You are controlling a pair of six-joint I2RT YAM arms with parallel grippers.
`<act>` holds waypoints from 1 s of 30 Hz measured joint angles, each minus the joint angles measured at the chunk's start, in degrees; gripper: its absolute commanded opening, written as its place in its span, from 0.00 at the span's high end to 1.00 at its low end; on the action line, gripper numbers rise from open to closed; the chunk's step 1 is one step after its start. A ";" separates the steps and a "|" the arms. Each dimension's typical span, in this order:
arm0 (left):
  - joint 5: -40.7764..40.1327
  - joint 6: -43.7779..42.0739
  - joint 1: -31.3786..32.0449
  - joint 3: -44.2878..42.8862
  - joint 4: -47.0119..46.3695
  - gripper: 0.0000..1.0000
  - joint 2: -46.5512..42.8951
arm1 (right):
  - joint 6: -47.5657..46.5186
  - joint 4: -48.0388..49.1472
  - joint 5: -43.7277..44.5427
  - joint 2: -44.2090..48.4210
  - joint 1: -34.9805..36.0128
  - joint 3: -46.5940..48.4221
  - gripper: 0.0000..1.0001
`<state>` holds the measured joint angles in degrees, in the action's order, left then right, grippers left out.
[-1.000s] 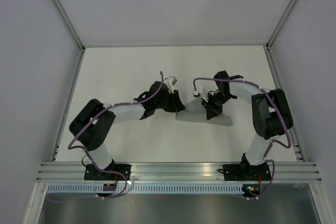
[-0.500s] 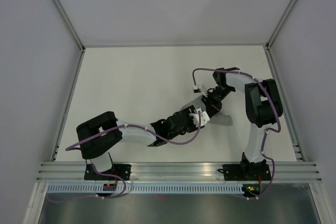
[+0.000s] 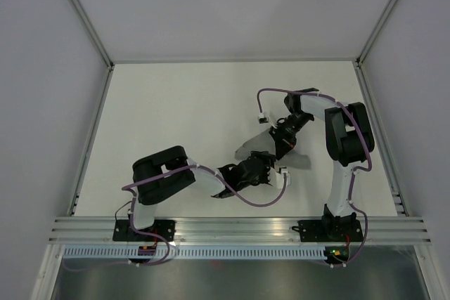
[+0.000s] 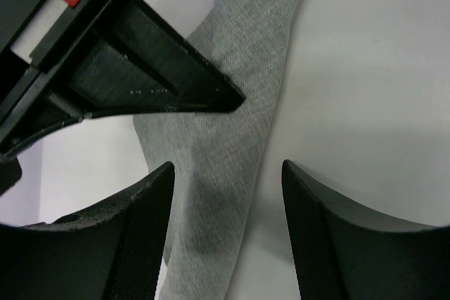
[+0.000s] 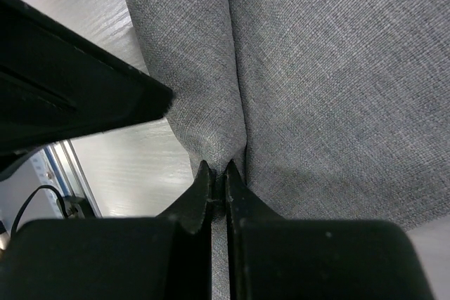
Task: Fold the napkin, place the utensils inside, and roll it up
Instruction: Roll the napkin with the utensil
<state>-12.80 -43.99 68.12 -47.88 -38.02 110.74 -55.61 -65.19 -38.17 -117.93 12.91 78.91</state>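
The grey napkin (image 3: 250, 148) lies bunched right of the table's middle. My right gripper (image 3: 282, 144) is shut on a pinched fold of it; the right wrist view shows the fingertips (image 5: 218, 168) closed on the cloth (image 5: 316, 89). My left gripper (image 3: 270, 165) reaches in from the near side and is open. In the left wrist view its jaws (image 4: 226, 166) straddle a narrow hanging strip of napkin (image 4: 239, 117) without touching it. The right gripper's black finger (image 4: 162, 75) sits just above. No utensils are in view.
White tabletop (image 3: 176, 103) with grey walls on three sides and a metal rail (image 3: 239, 228) along the near edge. The left arm's elbow (image 3: 162, 170) is folded low near the front. The left gripper's finger (image 5: 70, 82) shows close beside the right gripper.
My left arm has swung from the napkin's left side round to its near side, and its gripper now sits under the right gripper. The right gripper has kept its hold on the napkin.
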 measured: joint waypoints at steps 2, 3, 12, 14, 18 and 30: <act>0.52 -0.81 -0.11 -1.36 0.26 0.33 1.05 | 0.11 0.00 -0.04 -0.04 -0.04 0.04 1.00; 0.90 -1.01 -0.24 -2.08 0.63 0.34 1.46 | 0.13 -0.07 -0.07 -0.09 -0.04 0.09 1.00; 7.54 1.79 -2.89 -10.82 15.34 0.72 3.06 | 0.15 -0.31 -0.31 -0.28 -0.17 0.26 0.99; 8.98 3.17 -3.54 -12.79 18.60 0.85 3.13 | 0.15 -0.35 -0.46 -0.33 -0.26 0.26 0.98; 10.86 5.18 -3.96 -15.17 23.06 0.96 3.10 | 0.22 -0.28 -0.57 -0.33 -0.39 0.26 0.85; 19.56 13.84 -6.95 -15.89 24.11 0.98 2.43 | 8.28 10.47 0.96 10.51 -4.11 -3.08 0.37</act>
<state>6.76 -30.15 61.17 -63.77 -13.91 113.16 -47.33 -54.72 -37.21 -107.42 8.80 75.83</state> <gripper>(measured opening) 0.056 0.620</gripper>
